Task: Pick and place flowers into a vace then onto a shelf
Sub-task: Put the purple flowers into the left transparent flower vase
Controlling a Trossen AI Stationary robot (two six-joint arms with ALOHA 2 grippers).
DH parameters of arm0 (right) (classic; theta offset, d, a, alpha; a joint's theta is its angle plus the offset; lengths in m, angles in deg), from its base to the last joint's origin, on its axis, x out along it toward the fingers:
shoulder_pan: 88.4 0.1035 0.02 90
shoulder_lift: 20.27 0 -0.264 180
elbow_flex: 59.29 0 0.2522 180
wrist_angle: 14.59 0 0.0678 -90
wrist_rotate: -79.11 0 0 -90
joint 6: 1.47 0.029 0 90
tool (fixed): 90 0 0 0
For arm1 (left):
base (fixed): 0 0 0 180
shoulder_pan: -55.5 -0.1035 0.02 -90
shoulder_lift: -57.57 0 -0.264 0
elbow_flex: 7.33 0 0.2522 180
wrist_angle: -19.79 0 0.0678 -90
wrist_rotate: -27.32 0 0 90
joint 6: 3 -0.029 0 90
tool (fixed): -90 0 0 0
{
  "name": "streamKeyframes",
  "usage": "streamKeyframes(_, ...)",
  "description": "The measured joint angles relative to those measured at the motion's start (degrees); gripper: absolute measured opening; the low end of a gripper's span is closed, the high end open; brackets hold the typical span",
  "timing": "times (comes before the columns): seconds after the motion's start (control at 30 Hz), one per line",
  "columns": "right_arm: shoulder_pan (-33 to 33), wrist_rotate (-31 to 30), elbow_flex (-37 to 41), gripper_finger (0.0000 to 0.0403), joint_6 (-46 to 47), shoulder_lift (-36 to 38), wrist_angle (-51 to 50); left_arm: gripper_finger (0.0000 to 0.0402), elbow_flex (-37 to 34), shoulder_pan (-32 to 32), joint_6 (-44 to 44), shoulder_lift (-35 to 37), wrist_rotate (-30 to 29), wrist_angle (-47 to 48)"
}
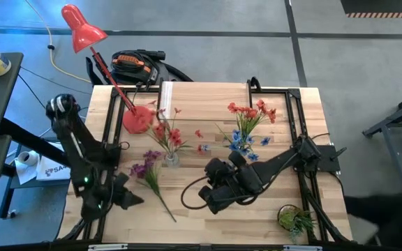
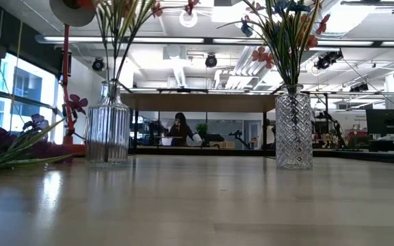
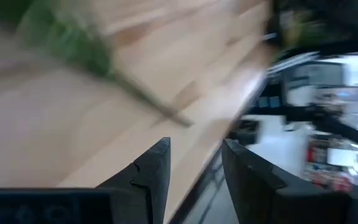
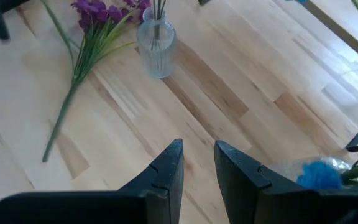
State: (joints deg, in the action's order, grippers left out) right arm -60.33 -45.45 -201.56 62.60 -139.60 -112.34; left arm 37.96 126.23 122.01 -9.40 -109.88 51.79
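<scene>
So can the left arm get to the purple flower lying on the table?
Probably yes. The left gripper sits right beside the purple flower, which lies flat on bare wood with its stem just ahead of the gripper's parted, empty fingers. Nothing stands between.

purple flowers [image 1: 149, 174] lying flat on table, others upright in vases

Left claw [image 3: 194, 171] and right claw [image 4: 197, 168] empty, slightly parted.
</scene>
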Motion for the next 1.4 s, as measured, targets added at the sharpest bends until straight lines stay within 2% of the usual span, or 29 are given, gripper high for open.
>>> streamKeyframes(0.1,-0.5,0.0,0.0,0.0083,-0.1,0.0,0.0,0.0173,3.1,0.2,5.8,-6.6,5.2,1.4)
streamKeyframes(0.2,-0.7,0.0,0.0,0.0083,-1.1,0.0,0.1,0.0149,6.3,0.1,8.3,-11.9,8.1,3.5)
streamKeyframes(0.4,-0.7,0.0,0.0,0.0083,-1.3,0.0,0.1,0.0055,8.9,-4.0,8.1,-16.8,6.7,4.0)
streamKeyframes(0.47,-0.6,0.6,0.0,0.0083,-1.4,0.0,0.1,0.0031,9.0,-5.3,5.4,-17.3,6.0,3.8)
streamKeyframes(0.57,-0.2,0.8,0.0,0.0083,-1.5,0.0,-0.2,0.0024,9.5,-7.1,-7.5,-17.3,7.5,3.1)
streamKeyframes(0.63,0.2,0.9,0.0,0.0083,-2.3,0.0,-0.5,0.0043,11.6,-7.9,-20.0,-17.4,8.9,2.9)
streamKeyframes(0.8,1.6,1.2,0.0,0.0083,-4.4,0.0,-0.7,0.0157,19.2,-7.7,-56.0,-17.3,9.4,3.1)
streamKeyframes(0.93,2.2,1.2,0.0,0.0083,-5.5,0.0,-0.7,0.0243,21.7,-9.3,-70.4,-17.3,7.5,9.2)
streamKeyframes(1.03,2.4,1.2,0.0,0.0083,-6.1,0.0,-0.7,0.0283,21.6,-11.4,-81.7,-17.3,10.4,12.3)
streamKeyframes(1.2,2.4,1.7,0.0,0.0083,-6.1,0.0,-0.7,0.0301,20.1,-16.5,-99.2,-19.4,17.8,12.4)
streamKeyframes(1.3,2.4,2.3,0.0,0.0083,-6.0,0.0,-0.7,0.0291,20.1,-19.9,-107.7,-21.1,20.0,13.1)
streamKeyframes(1.4,2.4,2.8,0.0,0.0083,-5.9,0.0,-0.7,0.0276,20.0,-23.7,-112.3,-21.9,22.4,13.6)
